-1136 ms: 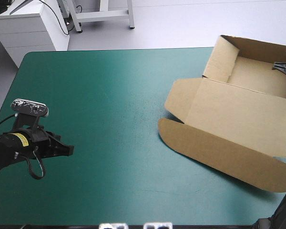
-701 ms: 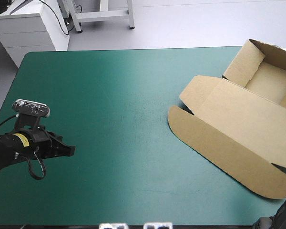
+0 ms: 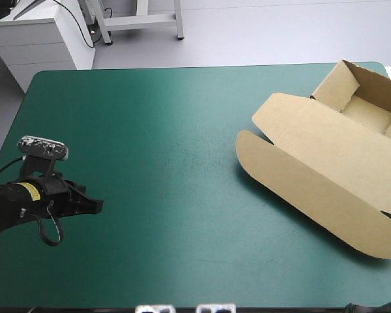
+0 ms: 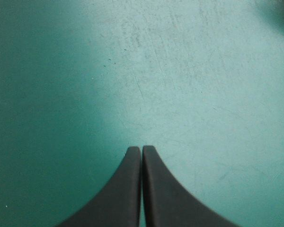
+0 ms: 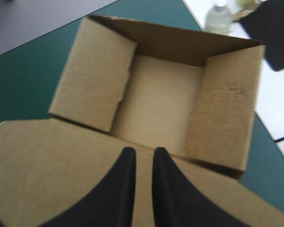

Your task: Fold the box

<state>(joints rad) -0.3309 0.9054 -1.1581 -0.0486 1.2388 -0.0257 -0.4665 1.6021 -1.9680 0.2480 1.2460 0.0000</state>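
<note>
Item: box (image 3: 332, 150), brown board, standing as an open tray with the lid laid flat.
Location: far right corner of the bench (image 3: 150, 130). The tray (image 3: 368, 111) sits at the corner, and the lid (image 3: 306, 179) reaches toward the near side and runs out of the high view on the right.
Tray condition: walls raised, with one side wall (image 5: 92, 75) leaning inward.
Right end effector (image 5: 144, 151): black fingers all but together, brown board showing in the thin slit. Judged to be empty, in the air above the box; not visible from above.
Left end effector (image 4: 141, 152): fully closed and empty, over bare teal-green cover, well apart from the box.
Risk, edge: the tray is close to the bench's right edge, so any further drift that way could tip it off.
Risk, swing: a later single narrow pinch would let the box pivot around it, so the lid may skew rather than hinge over.
Risk, walls: the leaning side wall may spring loose if the board flexes.
Risk, bracing: the left end effector is too far away to steady anything.
</note>
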